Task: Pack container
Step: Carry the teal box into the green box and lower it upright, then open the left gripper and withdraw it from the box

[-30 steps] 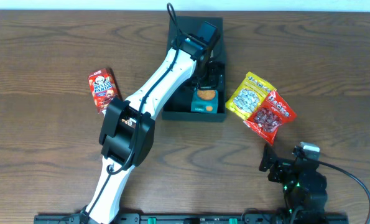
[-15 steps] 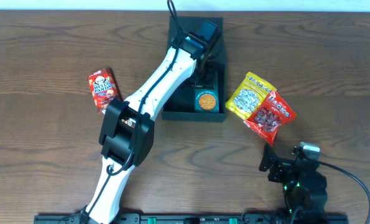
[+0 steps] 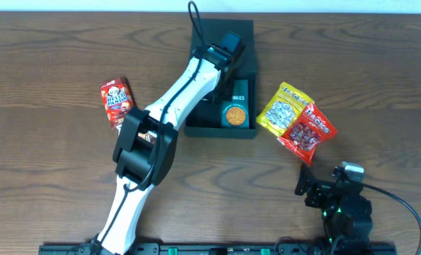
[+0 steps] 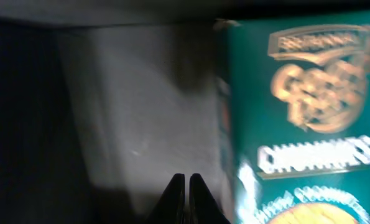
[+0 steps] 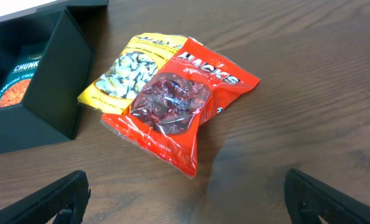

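**Changes since a second ago**
- Left gripper (image 4: 186,182): has drawn back from over the cookie box toward the left part of the container. Its fingers are pressed together with nothing between them, above bare box floor.
- Cookie box (image 3: 235,108): was partly covered by the gripper and now lies mostly in view. It is flat and face up in the near right part of the container, with "Chunkies" legible in the left wrist view.
- All other items are unmoved.

**Items**
- Container (image 3: 217,132): dark square box at the middle of the worktop's far edge, with its lid flap open toward that edge. The left arm (image 3: 175,99) crosses its near left corner.
- Yellow snack pack (image 3: 279,108): on the wood just right of the container's right wall.
- Red snack pack (image 3: 308,132): overlaps the yellow pack's near right side.
- Red panda-print box (image 3: 117,103): left of the container, well apart from it, beside the left arm.
- Right gripper (image 3: 316,188): at the near edge toward the right corner, with fingers spread wide and empty, facing the two packs.

**Edges and room**
- Inside the container, the grey floor to the left of the cookie box is uncovered as far as the dark left wall.
- Bare wood lies between the right gripper and the red pack.
- The worktop's left and right ends are uncovered wood.
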